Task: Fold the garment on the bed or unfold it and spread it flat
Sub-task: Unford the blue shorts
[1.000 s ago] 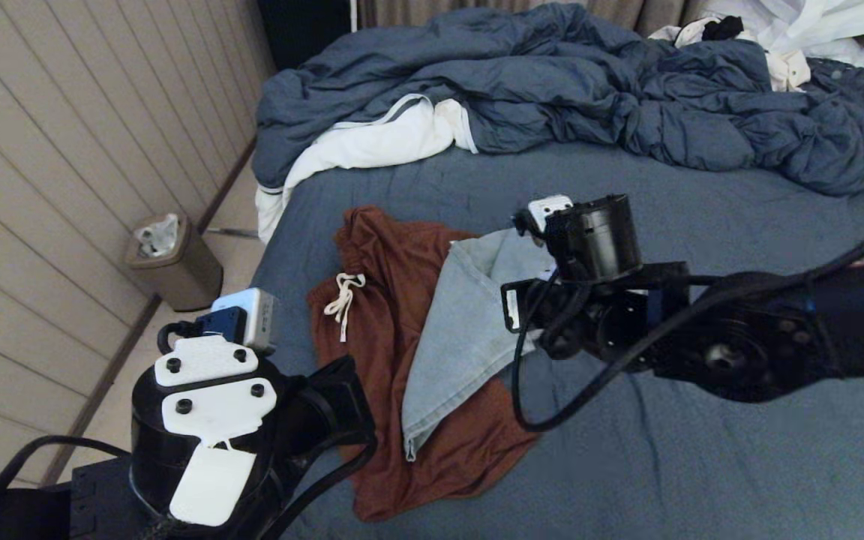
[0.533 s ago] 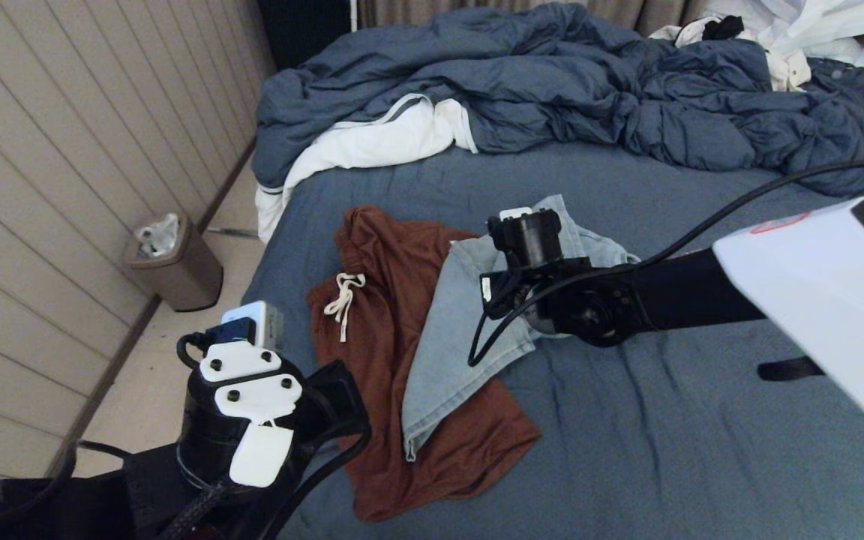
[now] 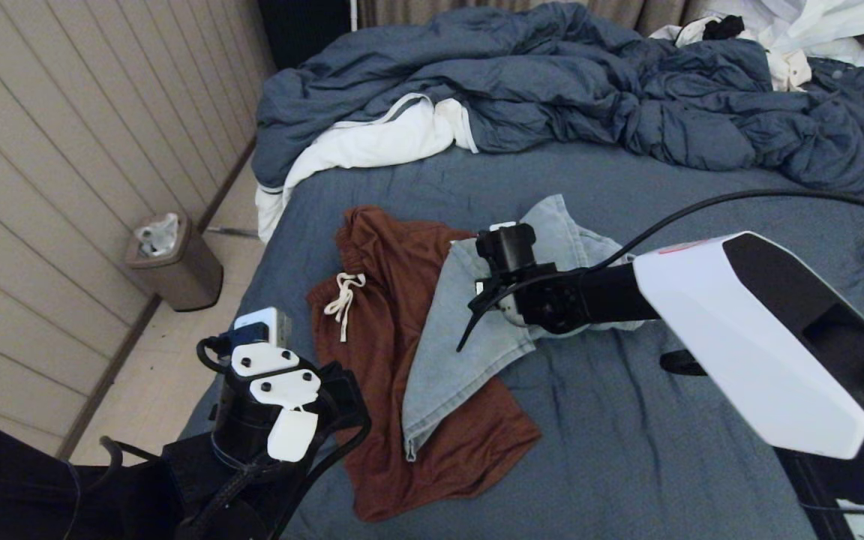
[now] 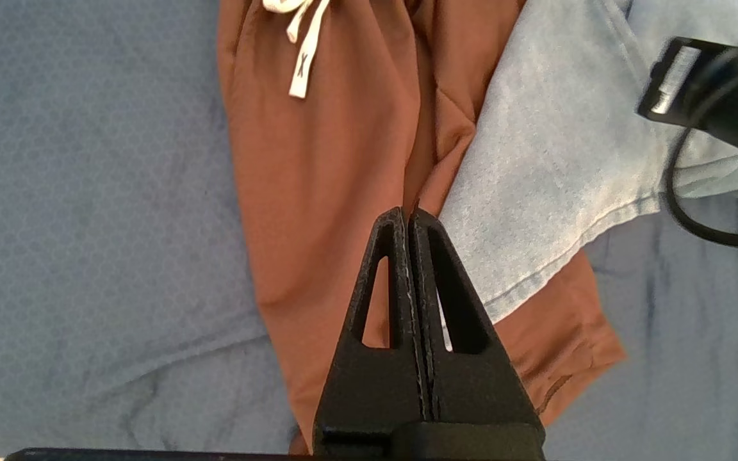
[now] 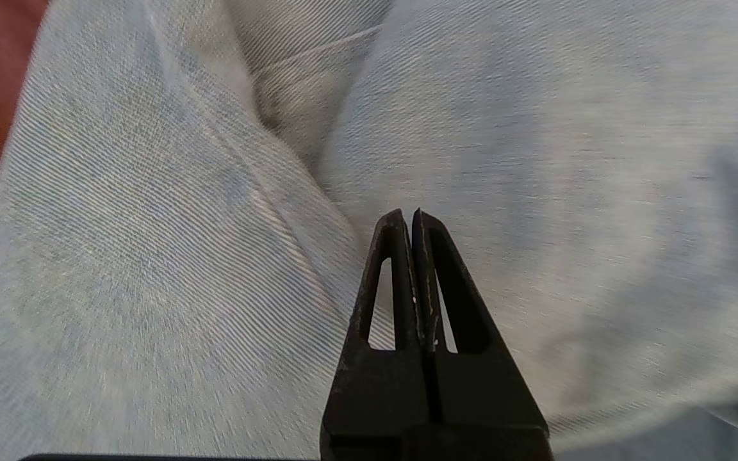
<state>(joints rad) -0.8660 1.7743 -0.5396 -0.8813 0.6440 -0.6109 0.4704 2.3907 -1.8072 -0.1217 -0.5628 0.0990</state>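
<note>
Rust-brown shorts (image 3: 394,330) with a white drawstring (image 3: 343,294) lie crumpled on the bed's slate-blue sheet (image 3: 664,450). A light-blue denim garment (image 3: 462,330) lies partly over them, bunched at its far end. My right gripper (image 5: 407,214) hovers close above the denim (image 5: 151,256), shut, with nothing between its fingers; its arm (image 3: 589,296) reaches in from the right. My left gripper (image 4: 407,214) is shut and empty above the near part of the shorts (image 4: 330,179), by the denim's hem (image 4: 555,192). Its wrist (image 3: 274,390) shows at the lower left.
The puffy blue duvet (image 3: 552,82) with white lining (image 3: 372,146) is heaped across the back of the bed. White clothing (image 3: 799,30) lies at the back right. A bin (image 3: 173,262) stands on the floor strip by the panelled wall (image 3: 42,187) on the left.
My right arm has dropped and reached forward, bringing its gripper down close over the denim. My left arm has sunk lower and shifted slightly right. The garments lie as before.
</note>
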